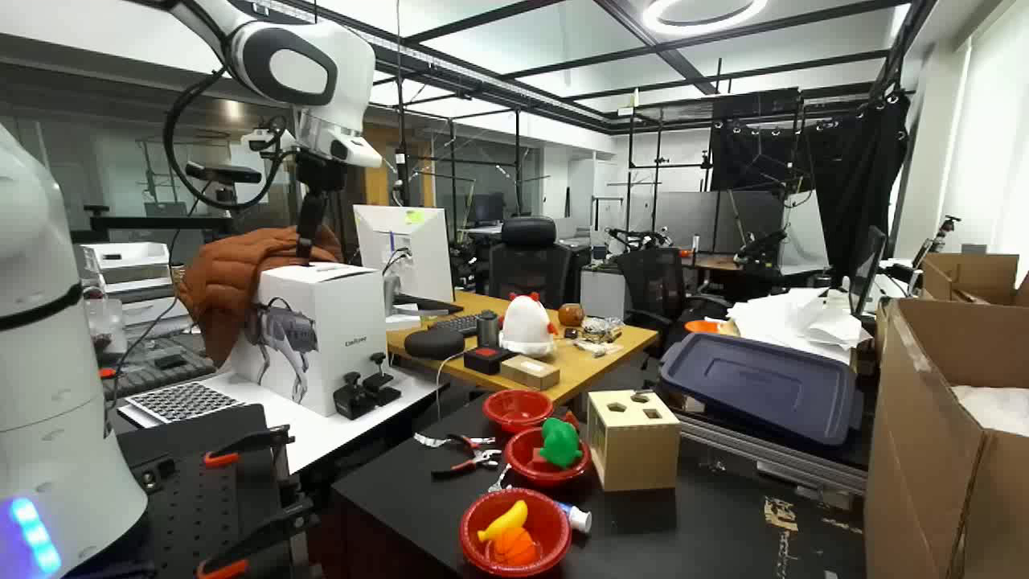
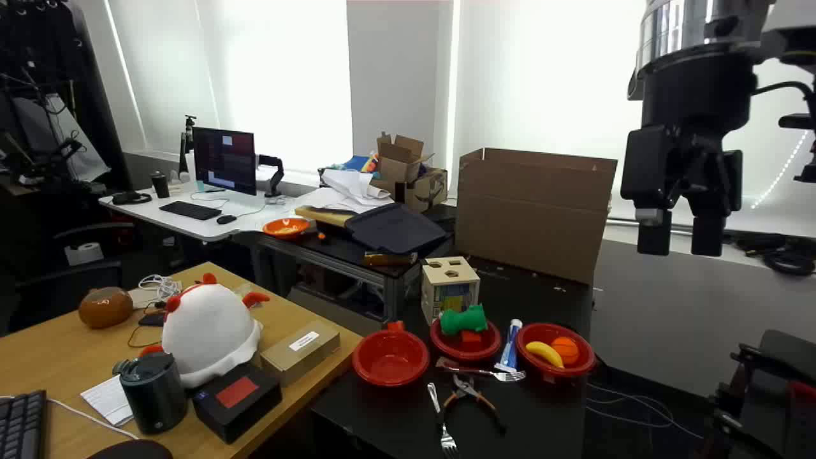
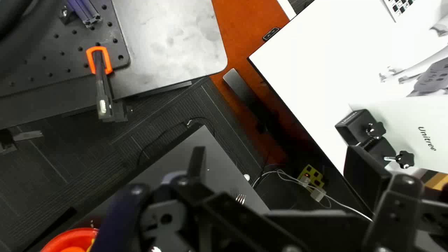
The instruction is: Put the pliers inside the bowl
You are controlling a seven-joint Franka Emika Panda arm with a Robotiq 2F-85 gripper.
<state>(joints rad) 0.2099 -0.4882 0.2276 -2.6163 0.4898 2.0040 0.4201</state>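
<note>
Has fingers [image 2: 653, 239] spread wide, gripping nothing. Hangs well apart from the pliers [image 2: 468, 389] lying on the black table [image 2: 539, 427] near a red bowl [image 2: 390, 368].

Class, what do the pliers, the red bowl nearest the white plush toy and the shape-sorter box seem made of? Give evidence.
Pliers: likely steel, given the silvery head; the red-and-black grips look plastic or rubber.
Red bowl: probably glossy plastic, with highlights on smooth, even colour.
Shape-sorter box: apparently matt wood, from its pale tan faces; grain isn't clear.
</note>
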